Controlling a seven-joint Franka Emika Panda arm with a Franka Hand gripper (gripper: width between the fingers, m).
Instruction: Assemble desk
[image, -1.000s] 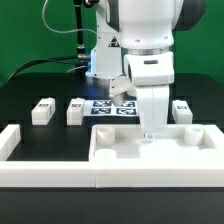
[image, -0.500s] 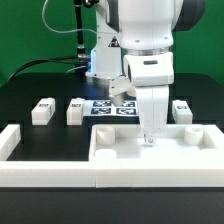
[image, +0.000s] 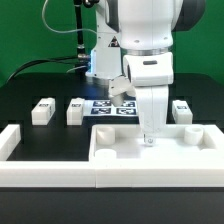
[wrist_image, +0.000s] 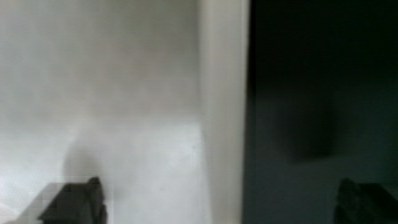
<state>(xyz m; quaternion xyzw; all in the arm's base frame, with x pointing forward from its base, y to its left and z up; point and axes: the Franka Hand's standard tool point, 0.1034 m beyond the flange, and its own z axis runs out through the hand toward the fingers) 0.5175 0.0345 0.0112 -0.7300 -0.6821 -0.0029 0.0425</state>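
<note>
While the big white robot arm (image: 150, 40) reaches down over the black table (image: 20, 95), the large white plastic rectangular desk panel with a raised rim (image: 120, 150) lies at the table's front, just behind the long low white rail (image: 50, 175). Three small white square tagged leg posts (image: 42, 110) stand behind it, flanking the flat tag-printed marker board (image: 105, 108). The gripper (image: 148, 137) sits low at the panel's far rim, its dark fingers (wrist_image: 71, 203) spread wide to either side of that rim, pinching nothing.

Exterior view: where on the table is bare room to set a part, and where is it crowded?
Free: the table strip between the two leg posts on the exterior view's left and the front rail; also behind those posts. Crowded: around the marker board, the gripper and the desk panel.
</note>
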